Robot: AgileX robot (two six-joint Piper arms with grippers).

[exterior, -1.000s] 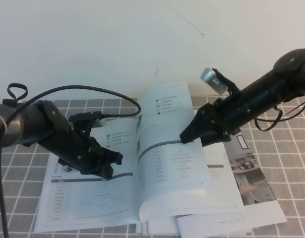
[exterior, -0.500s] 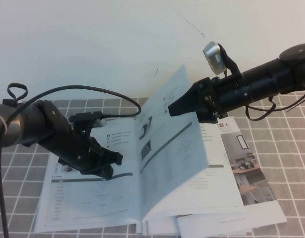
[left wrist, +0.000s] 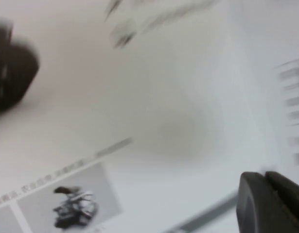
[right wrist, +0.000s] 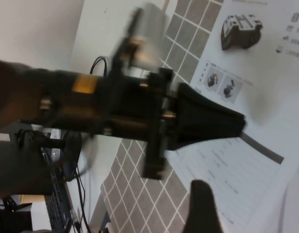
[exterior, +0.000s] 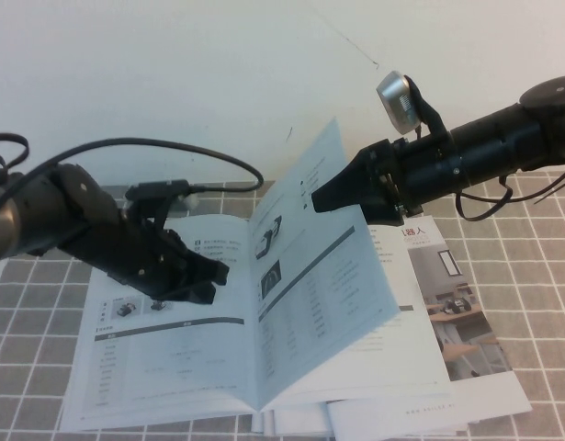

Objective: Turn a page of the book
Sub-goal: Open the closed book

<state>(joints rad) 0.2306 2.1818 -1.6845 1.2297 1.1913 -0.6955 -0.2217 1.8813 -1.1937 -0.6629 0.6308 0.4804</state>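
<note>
From the high camera there are two black robot arms, one open book (exterior: 181, 358) and one other paper thing. The book lies flat on the table (exterior: 539, 276), which has a cloth of grey squares with white lines. One page (exterior: 323, 276) stands up from the middle of the book, tilted toward the right side. The right gripper (exterior: 321, 198) is in the air at the far top edge of that page, right by it. Its jaws stand apart, and the tip looks beside the paper, not pinching it. The left gripper (exterior: 213, 276) is low over the far part of the book's left page. Its jaws are closed. One brochure (exterior: 461, 317) with a colour room photo lies under the book's right side (only part of it peeks out).

From the left wrist camera you see white book paper (left wrist: 154, 121) very close and blurry. There is one small picture of a wheeled buggy (left wrist: 74, 208) on it. Two dark finger parts show at the edges, one being a fingertip (left wrist: 266, 204) near the paper.

From the right wrist camera you see the left arm (right wrist: 139, 116) across the middle, over the book (right wrist: 246, 160). One dark fingertip (right wrist: 202, 208) of the right gripper shows near the edge.
</note>
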